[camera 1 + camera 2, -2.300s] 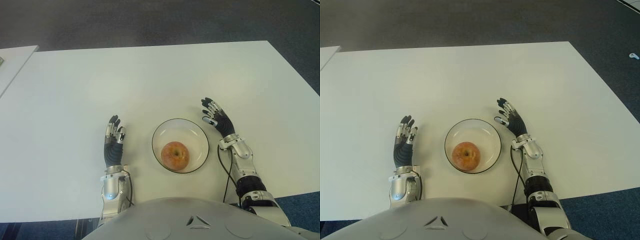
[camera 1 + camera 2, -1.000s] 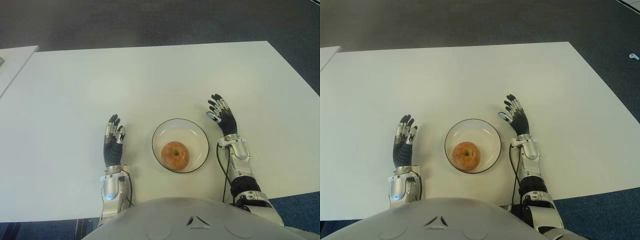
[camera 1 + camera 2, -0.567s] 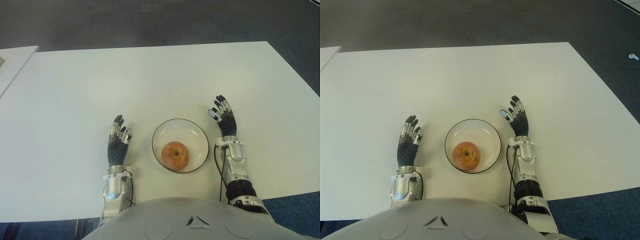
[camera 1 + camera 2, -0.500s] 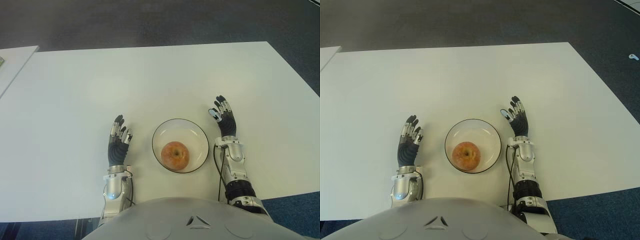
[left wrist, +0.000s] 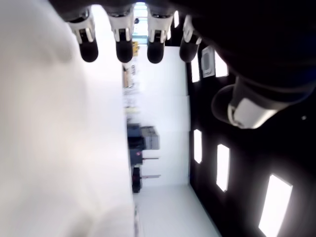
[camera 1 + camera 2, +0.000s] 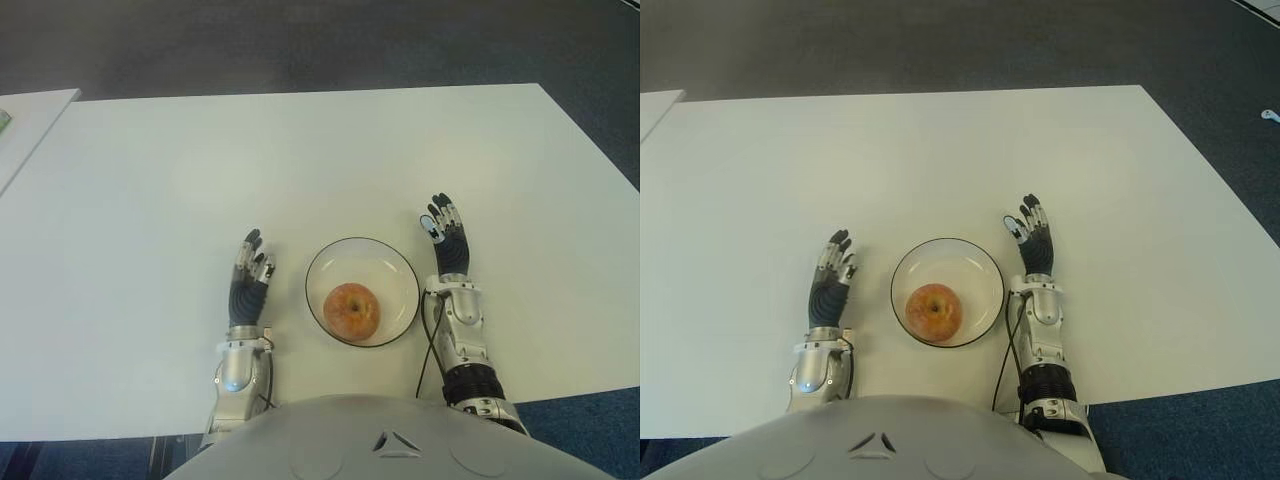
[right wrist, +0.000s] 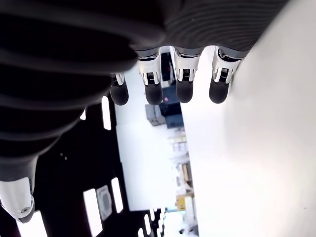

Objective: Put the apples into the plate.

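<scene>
Reading both eye views against the plate: the one apple I can find sits inside it, toward the near rim. My right hand has swung back from the plate's far-right edge and now shows just right of it, fingers extended and holding nothing. My left hand has drifted in closer to the plate's left side, its fingers likewise loose and empty, as the wrist views confirm. With both hands withdrawn and no other apple on the white table, I judge the placing done.
</scene>
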Available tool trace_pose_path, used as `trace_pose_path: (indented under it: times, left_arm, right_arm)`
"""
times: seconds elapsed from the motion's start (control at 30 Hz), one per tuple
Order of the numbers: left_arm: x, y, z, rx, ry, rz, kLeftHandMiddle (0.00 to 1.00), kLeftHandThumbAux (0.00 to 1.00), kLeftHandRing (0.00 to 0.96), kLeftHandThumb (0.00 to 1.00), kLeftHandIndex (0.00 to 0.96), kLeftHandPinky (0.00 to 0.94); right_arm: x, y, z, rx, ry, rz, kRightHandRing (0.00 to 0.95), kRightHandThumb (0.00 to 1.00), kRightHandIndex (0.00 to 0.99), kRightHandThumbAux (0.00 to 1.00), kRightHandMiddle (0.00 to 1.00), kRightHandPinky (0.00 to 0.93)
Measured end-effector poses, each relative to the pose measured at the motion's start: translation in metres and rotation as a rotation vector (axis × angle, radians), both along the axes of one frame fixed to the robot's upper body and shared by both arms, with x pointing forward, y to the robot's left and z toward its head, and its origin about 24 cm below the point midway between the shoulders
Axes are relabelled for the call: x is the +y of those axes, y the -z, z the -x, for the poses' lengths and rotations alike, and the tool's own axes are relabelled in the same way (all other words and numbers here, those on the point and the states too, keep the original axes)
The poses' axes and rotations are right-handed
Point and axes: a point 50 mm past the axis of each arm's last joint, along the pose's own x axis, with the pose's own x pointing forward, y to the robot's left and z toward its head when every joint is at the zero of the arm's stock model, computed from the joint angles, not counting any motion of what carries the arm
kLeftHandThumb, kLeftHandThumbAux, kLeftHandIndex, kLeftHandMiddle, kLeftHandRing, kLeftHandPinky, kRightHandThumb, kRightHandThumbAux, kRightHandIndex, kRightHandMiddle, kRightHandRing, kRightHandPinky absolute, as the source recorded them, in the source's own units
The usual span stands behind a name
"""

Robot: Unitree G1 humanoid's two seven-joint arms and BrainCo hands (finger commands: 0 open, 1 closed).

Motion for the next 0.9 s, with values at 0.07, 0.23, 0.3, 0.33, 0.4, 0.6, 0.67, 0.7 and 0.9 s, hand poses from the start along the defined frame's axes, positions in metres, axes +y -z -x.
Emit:
trace_pose_path:
  times: [0.07, 0.23, 0.3, 0.33, 0.4, 0.6, 0.67, 0.7, 0.9]
  left_arm:
    - [-0.0019, -0.0016, 0.0002, 0.014, 0.009, -0.001, 0.0, 0.541, 0.0, 0.0, 0.0, 0.0]
    - [-0.0016, -0.0044, -0.001, 0.053, 0.0, 0.005, 0.0, 0.601, 0.0, 0.003, 0.0, 0.0]
    - [-0.0014, -0.0038, -0.0016, 0.064, -0.003, 0.01, 0.0, 0.621, 0.0, 0.006, 0.0, 0.0]
    - [-0.0014, -0.0038, -0.002, 0.065, -0.004, 0.013, 0.0, 0.627, 0.0, 0.006, 0.0, 0.0]
    - [-0.0013, -0.0039, -0.0026, 0.066, -0.006, 0.017, 0.0, 0.643, 0.0, 0.004, 0.0, 0.0]
    - [-0.0018, -0.0042, -0.0039, 0.08, -0.004, 0.018, 0.0, 0.627, 0.0, 0.0, 0.0, 0.0]
    - [-0.0021, -0.0049, -0.0047, 0.09, -0.003, 0.016, 0.0, 0.617, 0.0, 0.0, 0.0, 0.0]
    - [-0.0023, -0.0052, -0.0052, 0.095, -0.003, 0.015, 0.0, 0.612, 0.0, 0.0, 0.0, 0.0]
    - [-0.0031, -0.0055, -0.0071, 0.125, -0.002, 0.012, 0.0, 0.598, 0.0, 0.0, 0.0, 0.0]
  right_arm:
    - [0.0005, -0.0001, 0.0006, -0.001, 0.0, 0.0, 0.0, 0.214, 0.0, 0.55, 0.0, 0.0]
    - [0.0019, 0.0, 0.0031, 0.0, -0.01, 0.008, 0.0, 0.203, 0.0, 0.553, 0.0, 0.0]
    - [0.0025, 0.0001, 0.0037, 0.0, -0.015, 0.011, 0.0, 0.201, 0.0, 0.556, 0.0, 0.0]
    - [0.0026, 0.0001, 0.0039, 0.0, -0.017, 0.011, 0.0, 0.2, 0.0, 0.557, 0.0, 0.0]
    - [0.0026, 0.0002, 0.0041, 0.0, -0.022, 0.012, 0.0, 0.2, 0.0, 0.564, 0.0, 0.0]
    - [0.0023, 0.0007, 0.0042, 0.002, -0.034, 0.015, 0.0, 0.199, 0.0, 0.572, 0.0, 0.0]
    - [0.0021, 0.0008, 0.0043, 0.002, -0.035, 0.017, 0.0, 0.198, 0.0, 0.572, 0.0, 0.0]
    - [0.0019, 0.0008, 0.0043, 0.002, -0.036, 0.019, 0.0, 0.197, 0.0, 0.571, 0.0, 0.0]
    - [0.0003, 0.0005, 0.0049, -0.003, -0.046, 0.044, 0.0, 0.188, 0.0, 0.57, 0.0, 0.0]
